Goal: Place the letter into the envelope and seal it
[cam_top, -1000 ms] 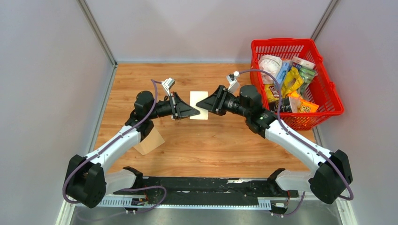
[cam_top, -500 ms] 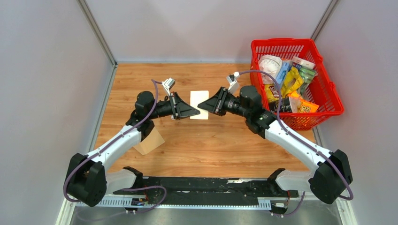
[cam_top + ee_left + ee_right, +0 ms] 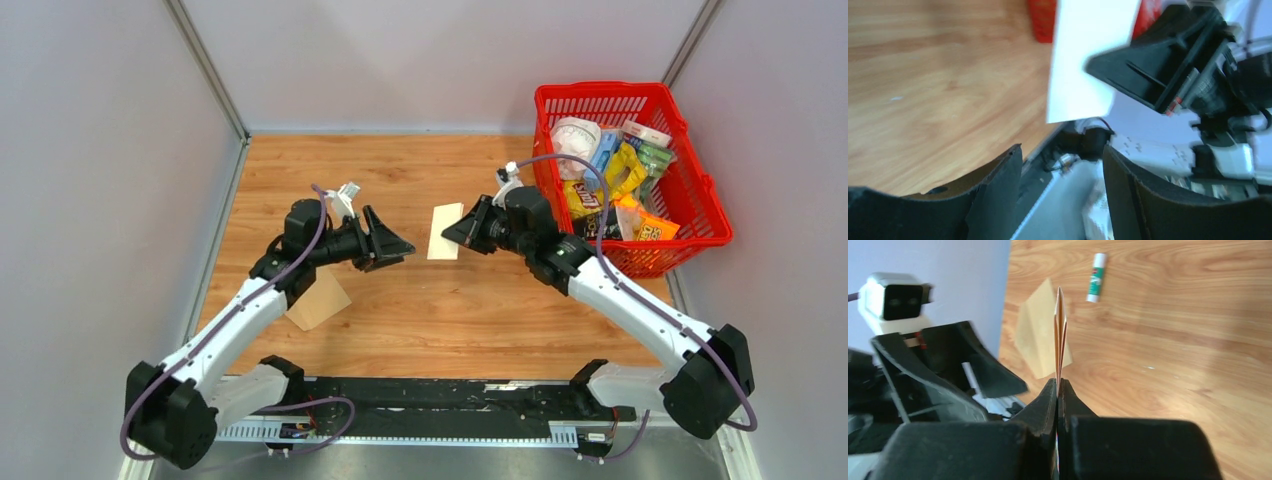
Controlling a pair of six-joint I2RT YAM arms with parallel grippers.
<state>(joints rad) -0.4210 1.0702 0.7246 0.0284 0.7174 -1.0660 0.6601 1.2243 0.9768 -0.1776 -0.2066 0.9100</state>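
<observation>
**A:** Where is the letter [image 3: 444,230]?

**B:** It is held off the table, between the two grippers. The right gripper [image 3: 1058,385] has its fingers pressed together on one edge. That probably keeps the thin, pale, folded sheet stiff enough to slide in.

**A:** And the envelope [image 3: 322,302]?

**B:** It is flat tan kraft paper with a pointed flap. It lies on the wood-grain table [image 3: 450,320], well apart from the basket and partly under the left arm. The left gripper [image 3: 400,248] faces the letter with its fingers apart, holding nothing.
</observation>
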